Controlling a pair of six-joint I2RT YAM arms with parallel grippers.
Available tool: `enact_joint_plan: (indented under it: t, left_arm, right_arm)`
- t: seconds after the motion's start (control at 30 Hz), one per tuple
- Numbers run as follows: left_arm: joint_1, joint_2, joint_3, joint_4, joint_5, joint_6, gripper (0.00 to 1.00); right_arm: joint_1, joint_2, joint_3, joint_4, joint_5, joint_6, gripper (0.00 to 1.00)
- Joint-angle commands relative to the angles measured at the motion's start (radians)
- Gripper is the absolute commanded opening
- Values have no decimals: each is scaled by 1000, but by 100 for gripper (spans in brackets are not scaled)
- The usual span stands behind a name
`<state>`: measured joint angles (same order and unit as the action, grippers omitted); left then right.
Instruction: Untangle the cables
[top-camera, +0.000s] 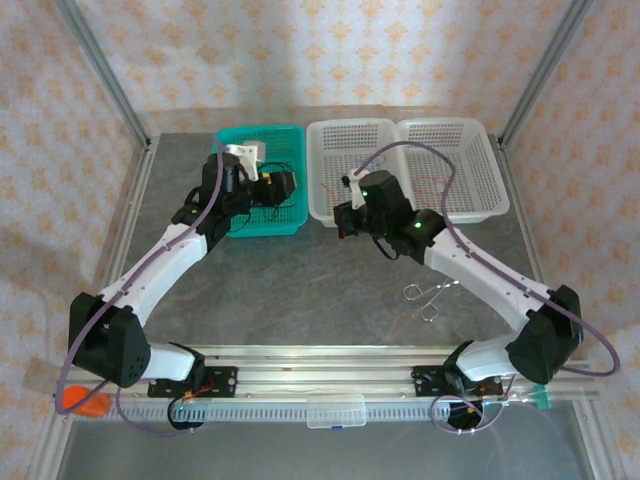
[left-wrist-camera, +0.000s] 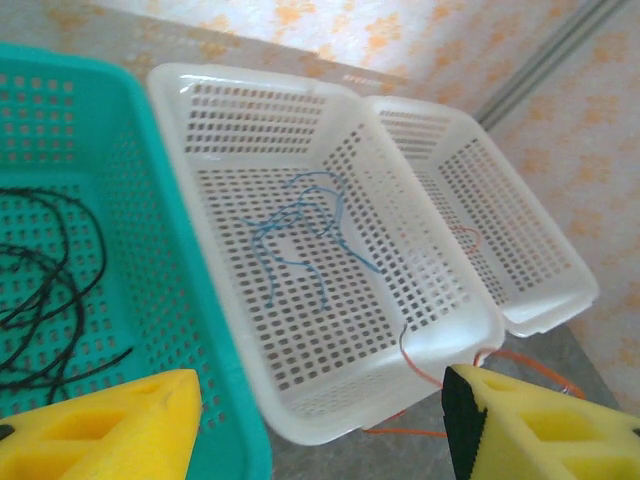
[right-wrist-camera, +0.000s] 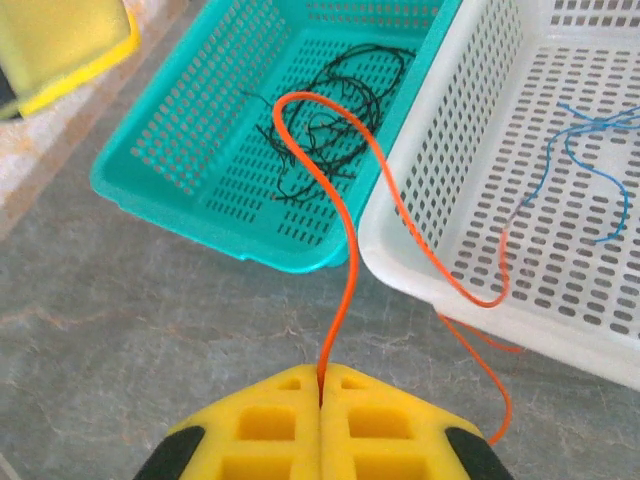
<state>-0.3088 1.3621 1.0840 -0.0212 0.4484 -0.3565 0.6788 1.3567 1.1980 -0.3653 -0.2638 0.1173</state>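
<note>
My right gripper (right-wrist-camera: 321, 375) is shut on a red-orange cable (right-wrist-camera: 341, 306) high over the table. The cable rises from the pads, loops over the teal basket (right-wrist-camera: 230, 240) and drops across the near rim of the middle white basket (right-wrist-camera: 420, 250). A black cable (right-wrist-camera: 330, 130) lies coiled in the teal basket. A blue cable (left-wrist-camera: 300, 225) lies loose on the white basket's floor. My left gripper (left-wrist-camera: 320, 430) hangs open with nothing between its pads, above the near rims of both baskets. In the top view it (top-camera: 262, 185) is over the teal basket and the right gripper (top-camera: 345, 215) is beside the white one.
A second white basket (top-camera: 480, 140) stands at the back right, touching the middle one (top-camera: 350, 128). A small silver scissors-like tool (top-camera: 428, 295) lies on the grey table in front of the right arm. Metal frame posts stand at the table's corners.
</note>
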Motion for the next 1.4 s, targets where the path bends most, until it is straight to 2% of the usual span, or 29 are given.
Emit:
enact_joint_plan:
  t: [0.0, 0.1, 0.2, 0.33, 0.5, 0.67, 0.73, 0.8, 0.9, 1.03, 1.2, 1.37]
  left_arm:
    - [-17, -25, -28, 90, 56, 38, 67]
    - [-34, -34, -44, 113, 67, 47, 68]
    - [-51, -34, -43, 122, 81, 54, 75]
    - [-80, -22, -41, 140, 30, 34, 75]
    - [-118, -13, -80, 244, -66, -50, 75]
    - [-173, 13, -65, 268, -236, -122, 76]
    - [-195, 22, -63, 285, -269, -132, 78]
    - [-214, 43, -47, 294, -290, -139, 80]
    - [-246, 108, 39, 249, -311, -127, 81]
    - [-308, 187, 143, 221, -363, -94, 85]
    - [-334, 270, 210, 247, -380, -141, 86]
    - [-369, 336, 250, 257, -443, -165, 86]
  right_arm:
    - [-25, -36, 34, 28, -85, 15, 0]
    - [-50, -46, 61, 19, -105, 10, 0]
    - [-72, -55, 86, 21, -136, 10, 0]
    - [-85, -67, 132, 26, -118, 21, 0]
    - [-85, -78, 195, 35, 9, 48, 0]
    - [-85, -113, 176, 99, 162, 52, 0]
    - [-85, -121, 177, 120, 208, 48, 0]
    - [-85, -121, 183, 137, 306, 61, 0]
    - [-95, -103, 220, 127, 409, 57, 0]
    - [-149, -69, 269, 98, 412, 45, 0]
    - [-238, -5, 336, 32, 344, 45, 0]
    - [-341, 78, 419, -72, 277, 59, 0]
